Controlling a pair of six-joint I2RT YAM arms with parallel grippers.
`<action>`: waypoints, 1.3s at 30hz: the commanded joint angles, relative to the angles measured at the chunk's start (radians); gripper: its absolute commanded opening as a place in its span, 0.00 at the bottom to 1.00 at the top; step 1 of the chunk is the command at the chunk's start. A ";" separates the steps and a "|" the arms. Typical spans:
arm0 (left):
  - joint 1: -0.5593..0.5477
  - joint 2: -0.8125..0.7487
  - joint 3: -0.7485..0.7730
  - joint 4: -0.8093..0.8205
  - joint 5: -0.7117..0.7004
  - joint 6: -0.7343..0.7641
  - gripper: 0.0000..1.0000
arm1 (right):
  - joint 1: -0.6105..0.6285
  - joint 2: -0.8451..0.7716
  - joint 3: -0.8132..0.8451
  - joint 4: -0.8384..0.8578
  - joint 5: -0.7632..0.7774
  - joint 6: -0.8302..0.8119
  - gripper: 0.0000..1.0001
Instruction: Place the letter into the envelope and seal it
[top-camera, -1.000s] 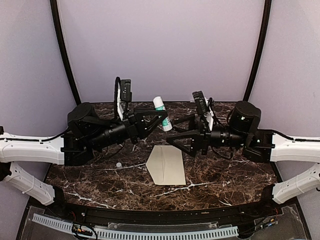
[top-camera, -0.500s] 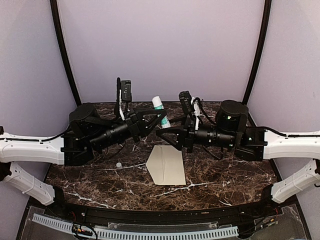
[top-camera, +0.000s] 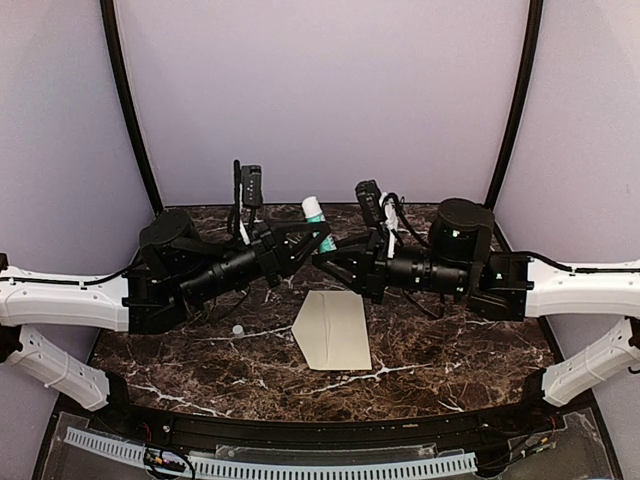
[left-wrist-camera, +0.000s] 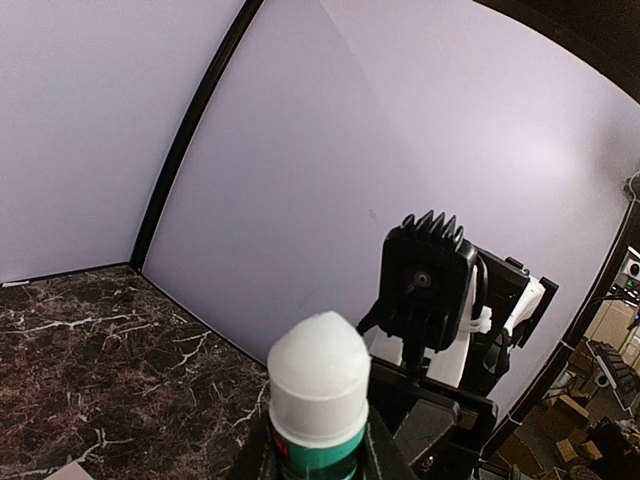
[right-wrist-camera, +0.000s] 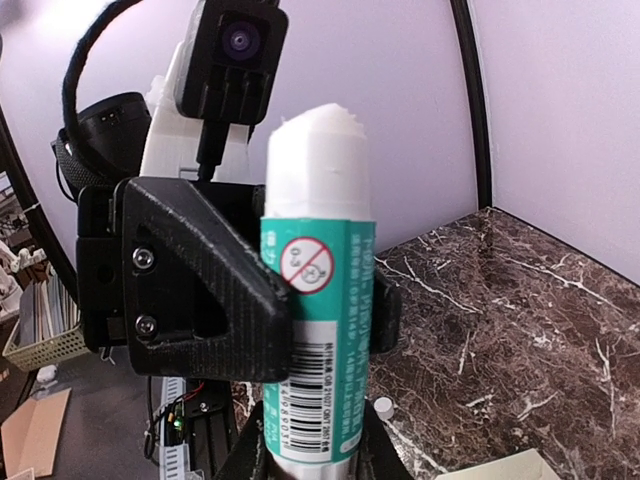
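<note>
Right now you have both arms meeting in mid-air above the back half of the table (top-camera: 450, 350). Between them is a glue stick (top-camera: 314, 212) with a teal label and its white end up, its top leaning a little to the left in the overhead view.

Your left gripper (top-camera: 317, 238) is clamped on the tube. The right wrist view shows its black fingers (right-wrist-camera: 200, 290) pressed across the label from either side. Your right gripper (top-camera: 330, 258) is on the opposite side and lower down. In its own camera its fingers (right-wrist-camera: 245, 455) sit tight against the bottom part of the tube, one on each side — a narrow grip on the same glue stick.

The envelope (top-camera: 333, 330) lies flat on the marble below the grippers, well apart from them, with its pointed end toward your left arm. A small white cap (top-camera: 237, 329) sits near that point, to its left, not touching the paper.

From the left wrist you see the stick's rounded white end close up — the right arm's camera housing (left-wrist-camera: 425, 285) stands just behind it.
</note>
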 joint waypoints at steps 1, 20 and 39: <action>-0.002 -0.039 -0.033 0.019 0.018 0.010 0.00 | 0.007 0.005 -0.003 0.038 -0.061 0.007 0.07; -0.002 -0.045 -0.135 0.199 0.205 -0.149 0.00 | -0.025 -0.093 -0.119 0.072 -0.262 0.005 0.74; -0.002 -0.006 -0.064 0.097 -0.116 -0.464 0.00 | 0.165 0.005 -0.175 0.436 0.475 -0.354 0.93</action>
